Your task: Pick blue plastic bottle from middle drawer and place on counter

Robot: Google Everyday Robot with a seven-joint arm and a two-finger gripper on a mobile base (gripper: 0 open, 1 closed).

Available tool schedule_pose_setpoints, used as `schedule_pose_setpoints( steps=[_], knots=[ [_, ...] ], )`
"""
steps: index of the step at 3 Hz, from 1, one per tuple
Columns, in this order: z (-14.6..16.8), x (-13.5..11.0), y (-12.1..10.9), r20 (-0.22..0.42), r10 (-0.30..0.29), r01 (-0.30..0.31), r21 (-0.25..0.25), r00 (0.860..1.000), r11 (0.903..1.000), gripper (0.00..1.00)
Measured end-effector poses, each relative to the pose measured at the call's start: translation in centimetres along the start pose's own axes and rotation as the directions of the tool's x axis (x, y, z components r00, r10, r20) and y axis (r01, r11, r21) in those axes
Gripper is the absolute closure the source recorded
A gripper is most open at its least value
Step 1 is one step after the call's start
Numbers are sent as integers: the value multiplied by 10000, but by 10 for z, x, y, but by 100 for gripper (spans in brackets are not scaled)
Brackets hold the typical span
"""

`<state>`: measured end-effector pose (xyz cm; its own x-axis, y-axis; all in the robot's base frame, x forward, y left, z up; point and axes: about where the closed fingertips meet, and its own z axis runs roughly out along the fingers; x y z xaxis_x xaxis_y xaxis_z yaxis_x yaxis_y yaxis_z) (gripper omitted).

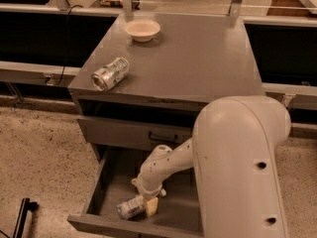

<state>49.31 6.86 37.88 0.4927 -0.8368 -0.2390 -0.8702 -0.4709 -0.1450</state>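
The blue plastic bottle (130, 207) lies on its side on the floor of the open middle drawer (113, 180), near the drawer's front wall. My gripper (148, 205) is down inside the drawer at the bottle's right end and touches it or nearly does. The wrist (152, 172) rises from it to the large white arm housing (237, 167), which covers the drawer's right part. The counter (198, 58) is the grey top of the cabinet above.
A crushed silver-green can (110, 74) lies on the counter's front left. A cream bowl (142, 29) stands at the back left. The drawer front (161, 137) with a black handle above the open drawer is closed. Speckled floor lies to the left.
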Motion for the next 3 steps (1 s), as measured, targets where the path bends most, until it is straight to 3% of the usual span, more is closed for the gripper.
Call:
schedule_pose_setpoints(
  steps=[2, 3],
  knots=[
    [8, -10, -1, 709, -190, 202, -164, 9973, 9997, 64],
    [-16, -21, -11, 1748, -230, 168, 367, 9843, 9992, 88]
  ],
)
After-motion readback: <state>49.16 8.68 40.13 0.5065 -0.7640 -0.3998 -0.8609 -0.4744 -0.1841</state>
